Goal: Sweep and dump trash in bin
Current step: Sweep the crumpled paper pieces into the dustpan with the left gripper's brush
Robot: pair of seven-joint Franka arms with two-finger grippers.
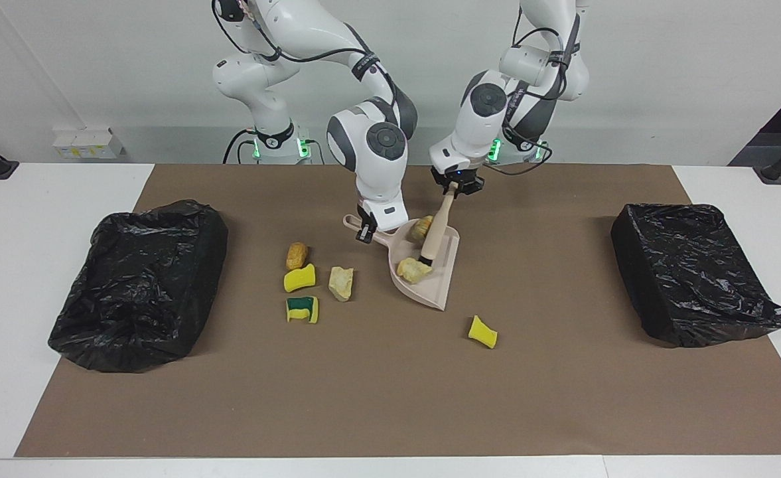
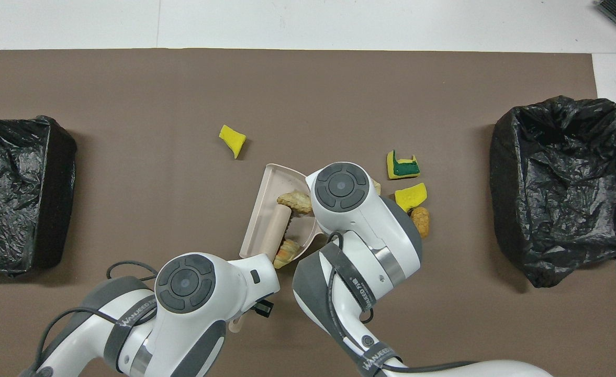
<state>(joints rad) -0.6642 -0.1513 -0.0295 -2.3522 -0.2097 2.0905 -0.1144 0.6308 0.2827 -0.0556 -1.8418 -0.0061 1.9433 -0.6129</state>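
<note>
My right gripper (image 1: 365, 232) is shut on the handle of the beige dustpan (image 1: 440, 285), which lies on the brown mat. My left gripper (image 1: 456, 187) is shut on the handle of the hand brush (image 1: 438, 229), whose bristles (image 1: 427, 259) rest in the pan. Two lumps of trash lie in the pan: a brownish one (image 1: 421, 229) and a pale one (image 1: 413, 270). On the mat toward the right arm's end lie a brown lump (image 1: 296, 255), a yellow sponge (image 1: 299, 278), a pale rock (image 1: 341, 283) and a yellow-green sponge (image 1: 302, 309). Another yellow sponge (image 1: 482, 331) lies farther out than the pan.
Two bins lined with black bags stand on the mat, one at the right arm's end (image 1: 138, 285) and one at the left arm's end (image 1: 692, 272). In the overhead view my arms cover both grippers and most of the pale rock; the dustpan (image 2: 266, 193) shows between them.
</note>
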